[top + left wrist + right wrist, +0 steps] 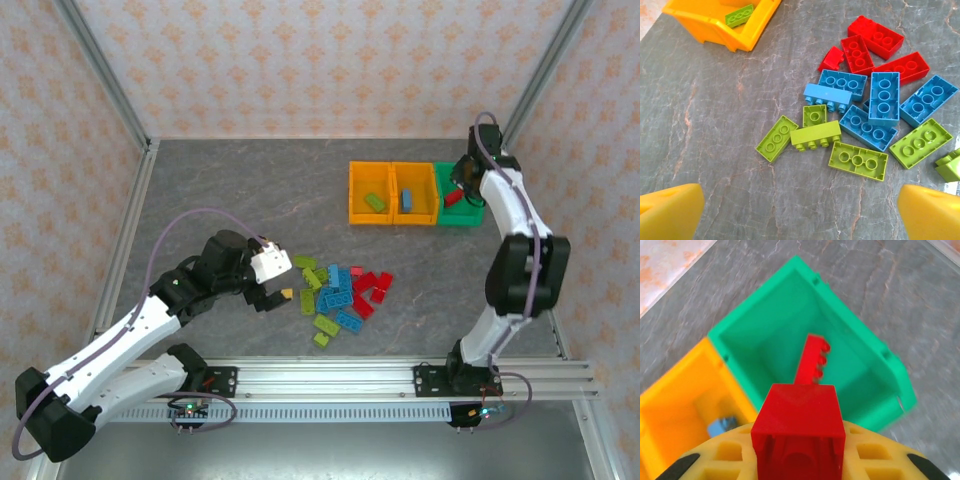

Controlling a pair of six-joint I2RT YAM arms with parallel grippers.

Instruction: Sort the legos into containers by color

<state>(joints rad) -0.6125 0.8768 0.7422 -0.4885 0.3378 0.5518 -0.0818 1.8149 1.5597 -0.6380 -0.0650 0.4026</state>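
The left gripper (277, 291) hangs well above the table (230, 190), its jaws spread wide; in the left wrist view its blunt yellow fingers (667, 212) sit at the two bottom corners with bare surface between them. The table is a matt grey sheet with pale marble-like veins.

Just beyond it lie the loose legos (340, 292): glossy, hard plastic bricks with round studs, some flipped to show hollow undersides. Lime ones lie nearest the gripper, blue in the middle, red at the far right, several touching or overlapping.

Further back, three smooth open-top rectangular containers stand touching in a row. The left orange bin (370, 193) holds a lime brick (739, 15). The middle orange bin (413, 193) holds a blue brick (407, 199). The green bin (765, 330) comes last.

The right gripper (799, 460) hovers over the green bin, its jaws drawn narrow on a red brick (799, 415), hollow end facing the camera. A second red lego (812, 362) appears blurred inside the green bin; whether it rests on the floor is unclear.

From above, the right arm's white wrist covers part of the green bin's right side. A ribbed aluminium rail (330, 378) runs along the near edge, and patterned wallpaper panels (320, 60) enclose the table.
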